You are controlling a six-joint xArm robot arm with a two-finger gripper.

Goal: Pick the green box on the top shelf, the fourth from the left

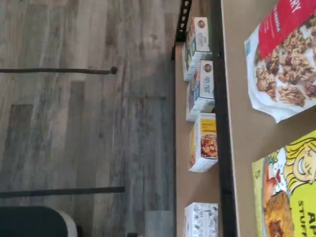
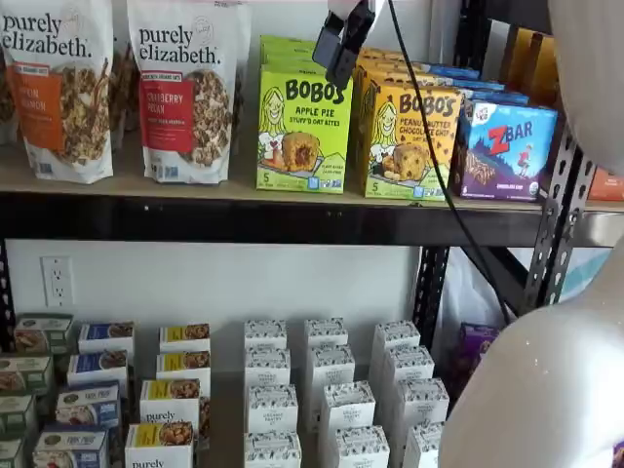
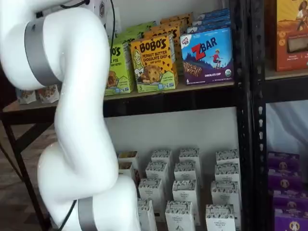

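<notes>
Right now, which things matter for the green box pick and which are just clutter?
Job: green box; top shelf; fingers, side-on, gap not visible.
Clutter: granola bags; orange Bobo's box; ZBar box; small white boxes.

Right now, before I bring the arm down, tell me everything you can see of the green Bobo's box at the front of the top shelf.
The green box is a lime-green cardboard carton, upright, facing front at the edge of the top shelf. It reads BOBO'S Apple Pie, with a cartoon blonde girl and an oat bite. More green cartons stand behind it; the orange Bobo's box sits close beside it. The gripper hangs above its top, not touching.
</notes>
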